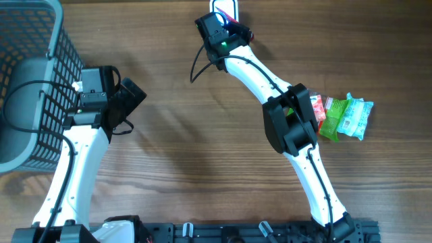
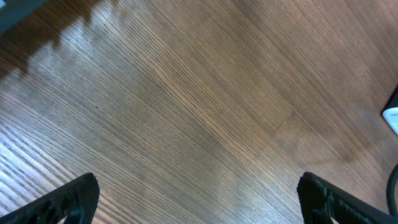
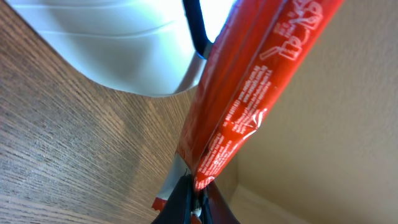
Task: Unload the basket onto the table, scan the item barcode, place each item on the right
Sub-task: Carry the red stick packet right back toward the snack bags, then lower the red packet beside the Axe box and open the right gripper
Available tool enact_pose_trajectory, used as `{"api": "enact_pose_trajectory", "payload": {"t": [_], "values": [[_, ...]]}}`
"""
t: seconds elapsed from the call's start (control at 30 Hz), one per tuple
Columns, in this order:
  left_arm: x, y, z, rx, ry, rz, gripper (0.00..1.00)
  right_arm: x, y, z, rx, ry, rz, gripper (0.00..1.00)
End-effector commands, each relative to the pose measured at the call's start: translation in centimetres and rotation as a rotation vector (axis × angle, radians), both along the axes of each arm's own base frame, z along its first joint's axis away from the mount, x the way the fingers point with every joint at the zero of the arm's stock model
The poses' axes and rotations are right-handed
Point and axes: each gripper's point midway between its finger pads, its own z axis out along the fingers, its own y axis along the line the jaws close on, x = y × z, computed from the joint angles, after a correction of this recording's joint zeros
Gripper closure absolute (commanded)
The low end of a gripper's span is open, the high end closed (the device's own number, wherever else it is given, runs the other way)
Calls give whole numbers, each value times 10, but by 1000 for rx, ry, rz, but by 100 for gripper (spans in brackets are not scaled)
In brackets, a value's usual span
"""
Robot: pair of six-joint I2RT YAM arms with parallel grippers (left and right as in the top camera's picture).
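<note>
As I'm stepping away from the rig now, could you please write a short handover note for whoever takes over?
Left tool: open, empty, over the table.
Right tool: shut on the red packet, held beside the white scanner at the far edge.
Other packets lie at the right; basket at the left.
Done: packet picked up and presented.
Left: confirm the scan, which the pictures cannot show.
</note>
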Motion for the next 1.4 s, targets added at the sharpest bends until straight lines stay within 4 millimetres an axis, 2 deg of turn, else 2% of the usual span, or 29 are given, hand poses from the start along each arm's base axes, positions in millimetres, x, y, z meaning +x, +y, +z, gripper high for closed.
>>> {"api": "enact_pose_trajectory", "payload": {"t": [0.0,0.03,0.17,0.27,0.33,0.43,0.53,0.63,0.77,0.8,0.9,1.0,1.07,1.17,1.37], "values": [[1,2,0,20,0,-4,0,-6,2,81,179,-151,-46,96],[1,2,0,20,0,-4,0,-18,4,111,288,-161,-51,96],[1,2,0,20,0,-4,0,-67,13,149,563,-42,-53,96],[1,2,0,20,0,-4,0,-114,7,182,834,0,-196,95],[1,2,0,20,0,-4,0,-150,-9,194,950,64,-323,96],[1,2,0,20,0,-4,0,-189,-26,192,997,222,-401,96],[1,2,0,20,0,-4,0,-218,-50,177,1053,361,-599,96],[1,2,0,20,0,-4,0,-222,-65,158,1059,379,-725,95],[1,2,0,20,0,-4,0,-236,-80,99,962,465,-839,96],[1,2,0,20,1,-4,0,-241,-85,75,921,481,-862,96],[1,2,0,20,1,-4,0,-252,-93,22,862,505,-895,96],[1,2,0,20,1,-4,0,-260,-106,-17,809,483,-907,96],[1,2,0,20,1,-4,0,-263,-113,-27,782,461,-916,96],[1,2,0,20,1,-4,0,-259,-125,-27,742,386,-949,96],[1,2,0,20,1,-4,0,-257,-128,-26,733,369,-944,93]]}}
